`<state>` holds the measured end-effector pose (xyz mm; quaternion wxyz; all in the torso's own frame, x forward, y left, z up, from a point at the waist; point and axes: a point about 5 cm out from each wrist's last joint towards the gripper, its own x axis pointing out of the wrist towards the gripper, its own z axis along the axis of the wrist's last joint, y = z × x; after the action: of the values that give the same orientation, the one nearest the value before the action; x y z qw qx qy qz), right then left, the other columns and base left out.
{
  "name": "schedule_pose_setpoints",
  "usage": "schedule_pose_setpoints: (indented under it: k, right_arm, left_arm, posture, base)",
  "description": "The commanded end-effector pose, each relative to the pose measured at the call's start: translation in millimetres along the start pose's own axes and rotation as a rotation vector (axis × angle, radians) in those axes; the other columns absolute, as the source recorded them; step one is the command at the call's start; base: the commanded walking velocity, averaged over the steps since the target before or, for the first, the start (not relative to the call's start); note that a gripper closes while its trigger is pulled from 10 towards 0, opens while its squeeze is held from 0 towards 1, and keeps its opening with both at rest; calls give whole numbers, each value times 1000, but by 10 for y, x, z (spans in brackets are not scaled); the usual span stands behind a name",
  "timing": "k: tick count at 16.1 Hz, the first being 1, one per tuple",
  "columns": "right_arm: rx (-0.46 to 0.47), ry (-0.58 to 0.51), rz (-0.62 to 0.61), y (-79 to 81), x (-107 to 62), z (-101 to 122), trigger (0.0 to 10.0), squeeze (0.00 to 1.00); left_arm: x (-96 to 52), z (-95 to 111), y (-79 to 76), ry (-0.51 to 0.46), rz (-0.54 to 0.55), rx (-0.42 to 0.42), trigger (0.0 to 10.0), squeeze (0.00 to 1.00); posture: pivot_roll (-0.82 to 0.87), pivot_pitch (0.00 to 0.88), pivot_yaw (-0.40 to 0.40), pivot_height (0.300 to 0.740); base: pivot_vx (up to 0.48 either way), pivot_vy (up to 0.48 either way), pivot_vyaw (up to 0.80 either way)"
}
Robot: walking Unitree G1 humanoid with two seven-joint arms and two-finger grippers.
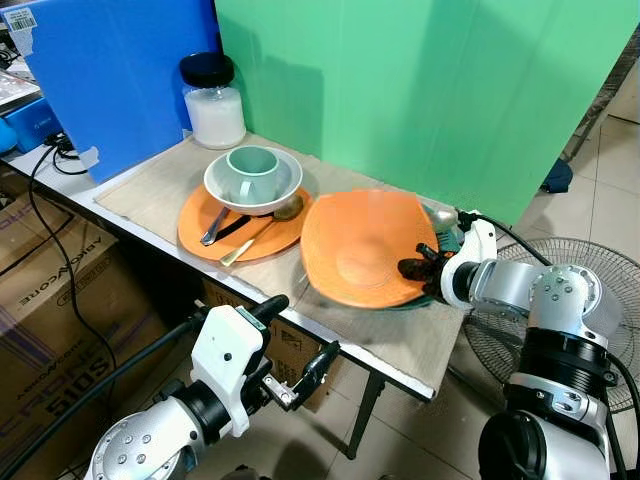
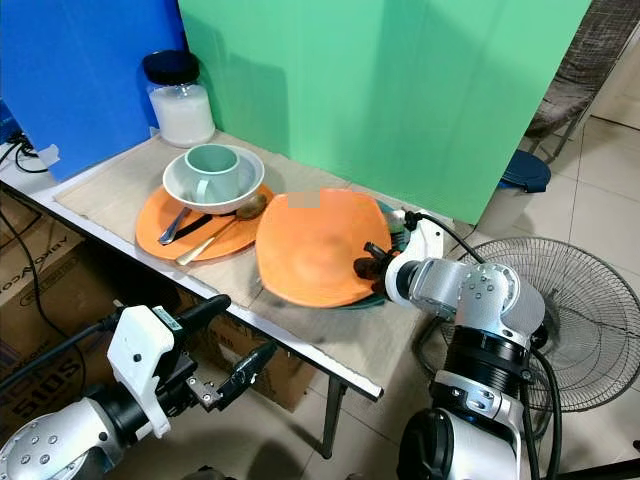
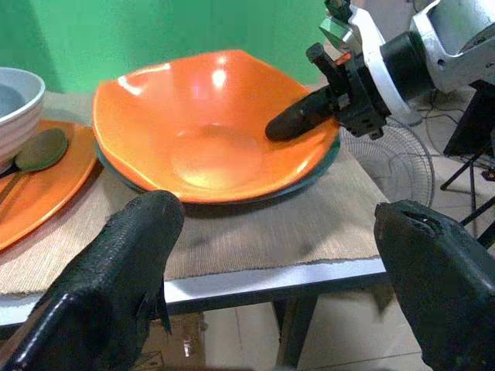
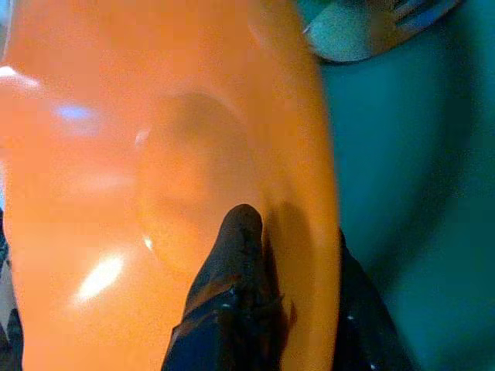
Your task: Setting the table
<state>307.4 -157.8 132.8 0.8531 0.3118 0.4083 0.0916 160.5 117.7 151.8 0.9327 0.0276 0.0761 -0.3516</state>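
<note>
Left wrist view shows the right tool clamped on the rim of the stiff, glossy, likely slippery orange plate near the surface's right edge, left tool apart.

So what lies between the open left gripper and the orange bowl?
Bare placemat and the table edge, seen in the left wrist view between the left gripper and orange bowl.

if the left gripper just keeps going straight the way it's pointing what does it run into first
Probably the table's front edge, or just above it the near rim of the orange plate that the right gripper is pinching. The left gripper is open and low, so height is uncertain.
</note>
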Motion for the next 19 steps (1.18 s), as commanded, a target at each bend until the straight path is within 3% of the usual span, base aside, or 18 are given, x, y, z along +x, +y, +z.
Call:
schedule_pose_setpoints:
  k: [1,4,8,11,13,14,15,16,18,19]
  right_arm:
    - [-2,11,1,32,-2,9,0,0]
    - [11,2,15,50,-19,30,0,0]
    - [80,-101,133,136,-155,172,0,0]
    - [71,-192,233,229,-279,249,0,0]
    - [-11,-305,327,351,-469,277,0,0]
    - [-92,-398,347,412,-577,275,3961,0]
    - [-144,-453,336,427,-622,285,10000,0]
    - [-212,-570,330,453,-720,291,10000,0]
    - [-157,-659,395,473,-829,261,10000,0]
    - [-233,-685,354,469,-852,216,10000,0]
  left_arm:
    - [-12,39,1,-7,-1,15,10000,0]
    - [-10,43,7,-9,-1,19,10000,0]
    - [-11,56,33,-18,12,27,10000,0]
    - [-7,101,74,-53,41,15,10000,0]
    - [-1,167,143,-97,97,22,10000,0]
    - [17,185,210,-110,159,56,10000,0]
    - [25,191,244,-113,192,72,10000,0]
    - [42,209,311,-127,262,100,10000,0]
    - [63,242,367,-138,326,142,10000,0]
    - [70,260,392,-147,358,154,10000,0]
  posture:
    - [4,41,-17,740]
    - [5,37,-16,740]
    - [2,28,-7,740]
    - [-1,21,0,740]
    - [-8,14,13,740]
    - [-13,12,19,740]
    - [-16,11,22,740]
    - [-24,9,27,740]
    - [-29,11,33,740]
    - [-35,13,36,740]
  base:
    - [0,0,0]
    - [0,0,0]
    - [0,0,0]
    - [0,0,0]
    - [0,0,0]
    - [0,0,0]
    - [0,0,0]
    - [0,0,0]
    - [0,0,0]
    - [0,0,0]
